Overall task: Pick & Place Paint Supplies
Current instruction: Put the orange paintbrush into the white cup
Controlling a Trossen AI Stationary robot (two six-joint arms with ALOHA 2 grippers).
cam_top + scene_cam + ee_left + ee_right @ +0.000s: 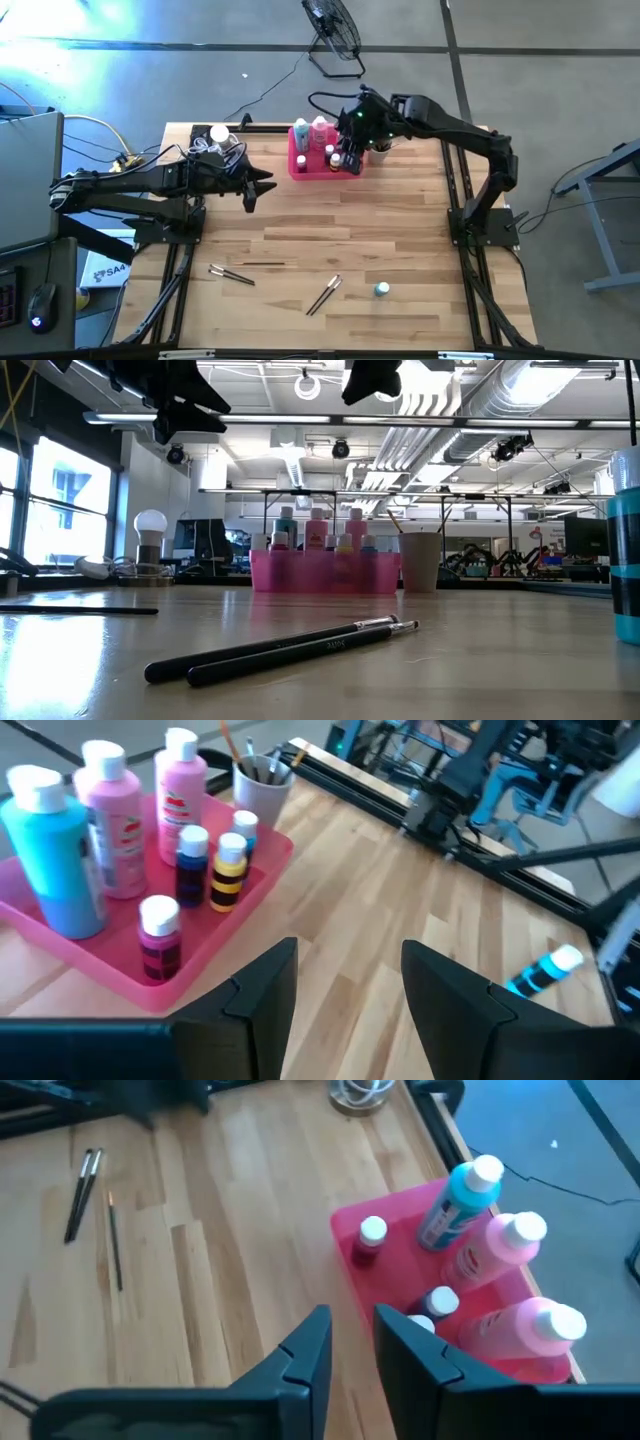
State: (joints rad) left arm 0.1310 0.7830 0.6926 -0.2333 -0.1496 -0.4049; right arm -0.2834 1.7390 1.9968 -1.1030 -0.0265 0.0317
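Note:
A pink tray [300,166] at the table's far middle holds three tall white-capped bottles, one teal [50,850] and two pink [115,830], plus several tiny bottles [230,875]. My right gripper [350,1325] hovers above the tray's right end [350,160], its fingers a narrow gap apart with nothing between them. My left gripper [350,955] hangs open left of the tray [262,188], raised off the table. Dark paintbrushes [325,295] [232,273] lie and a tiny teal bottle [381,289] stands upright on the near half of the table.
A pale cup [262,780] with brushes in it stands just right of the tray. A bulb-shaped lamp [218,135] and cables sit at the far left corner. Black frame rails [460,190] run along both table sides. Bare wood [330,225] lies between tray and brushes.

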